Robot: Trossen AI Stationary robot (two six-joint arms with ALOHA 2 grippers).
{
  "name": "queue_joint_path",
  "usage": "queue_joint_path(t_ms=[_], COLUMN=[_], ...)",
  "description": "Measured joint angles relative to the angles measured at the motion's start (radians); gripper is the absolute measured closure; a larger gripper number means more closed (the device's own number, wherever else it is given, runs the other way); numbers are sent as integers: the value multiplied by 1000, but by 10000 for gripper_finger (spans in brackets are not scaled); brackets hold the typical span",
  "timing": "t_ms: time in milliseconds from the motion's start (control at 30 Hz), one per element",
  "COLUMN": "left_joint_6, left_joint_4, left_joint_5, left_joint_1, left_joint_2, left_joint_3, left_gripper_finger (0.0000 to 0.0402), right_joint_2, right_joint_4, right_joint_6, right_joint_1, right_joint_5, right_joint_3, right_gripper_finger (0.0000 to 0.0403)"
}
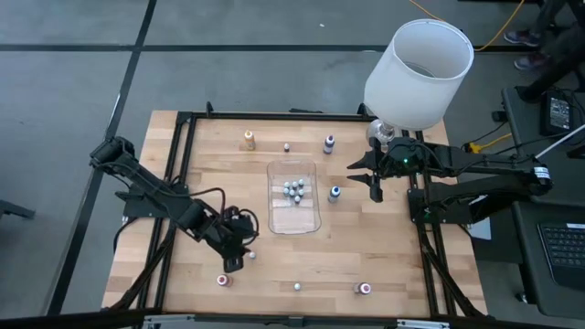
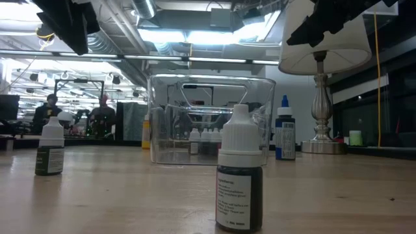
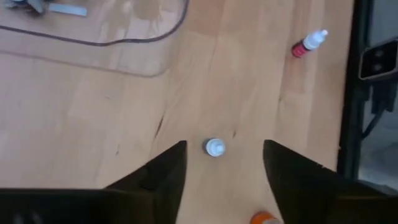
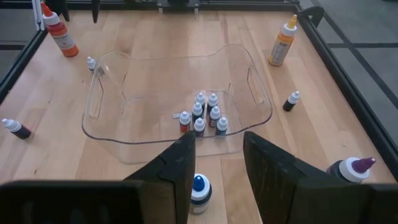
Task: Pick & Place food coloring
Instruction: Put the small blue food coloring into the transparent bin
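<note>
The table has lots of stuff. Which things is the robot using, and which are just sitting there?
For the job:
little food coloring bottles
clear tray holding some
left gripper, jaws open above one bottle
right gripper

Just sitting there:
white lamp

- The counter (image 1: 366,247) is pale wood in narrow glued strips, smooth, with a soft satin sheen in the low view.
- Its frame (image 1: 179,174) looks like matt black metal bar.
- The tray (image 4: 112,124) is clear, glossy plastic with rounded, light-catching edges.
- The food coloring (image 4: 205,115) bottles look like smooth plastic with white caps; the nearest one (image 2: 239,170) in the low view carries a paper-like printed label.
- The lampshade (image 1: 419,73) is white and matt, cloth-like.
- The lamp base (image 2: 320,123) is shiny, silvery metal.
- Both arms' jaws are dark and matt.
</note>
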Motion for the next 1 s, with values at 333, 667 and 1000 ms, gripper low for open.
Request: queue_joint_path(t_ms=[333, 667, 1000], left_joint_6=[-48, -141, -219], left_joint_4=[12, 132, 125], left_joint_5=[11, 18, 17], left_joint_1=[-14, -10, -10], left_joint_2=[120, 254, 301], left_joint_3=[0, 0, 0], left_gripper_finger=[169, 170, 179], right_joint_2=[0, 0, 0], right_joint_4=[0, 0, 0], right_joint_6=[1, 1, 0], right_joint_1=[0, 0, 0], right_joint_5=[0, 0, 0], right_joint_3=[0, 0, 0], right_gripper_finger=[265, 265, 265])
